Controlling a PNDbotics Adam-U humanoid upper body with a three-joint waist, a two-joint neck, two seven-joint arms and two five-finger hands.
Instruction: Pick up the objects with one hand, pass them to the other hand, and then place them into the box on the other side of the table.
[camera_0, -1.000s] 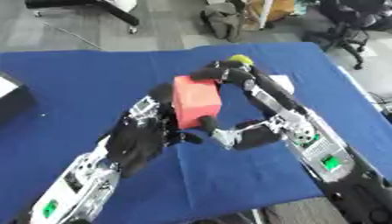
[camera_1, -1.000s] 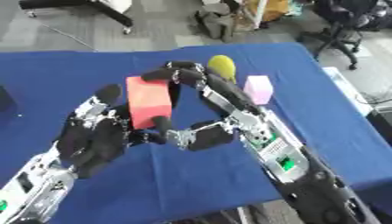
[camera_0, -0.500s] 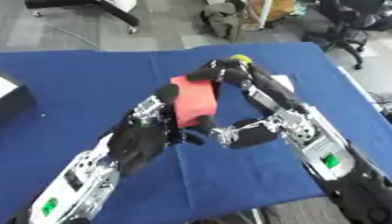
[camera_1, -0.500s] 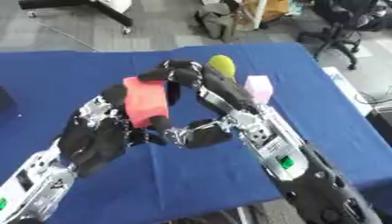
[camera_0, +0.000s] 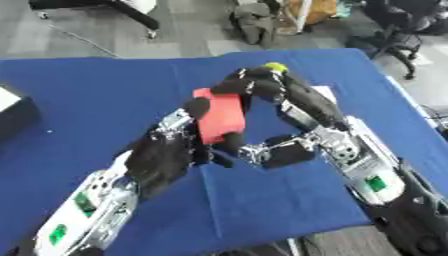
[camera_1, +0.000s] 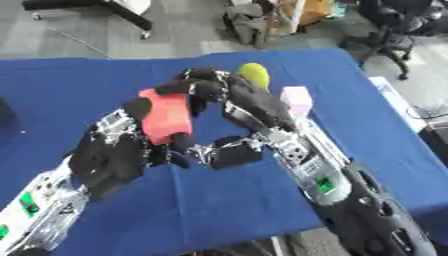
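Red block (camera_0: 220, 116) upright at mid-table, held between 2 hands: left hand (camera_0: 164, 157) gripping below, right hand (camera_0: 254, 86) curled over top.

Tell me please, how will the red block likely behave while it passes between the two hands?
The red block bends a little between the left hand and right hand, so it is probably soft. Both hands hold it lifted above the blue table, so it seems light. Its boxy shape should not roll, though smooth faces might slip.
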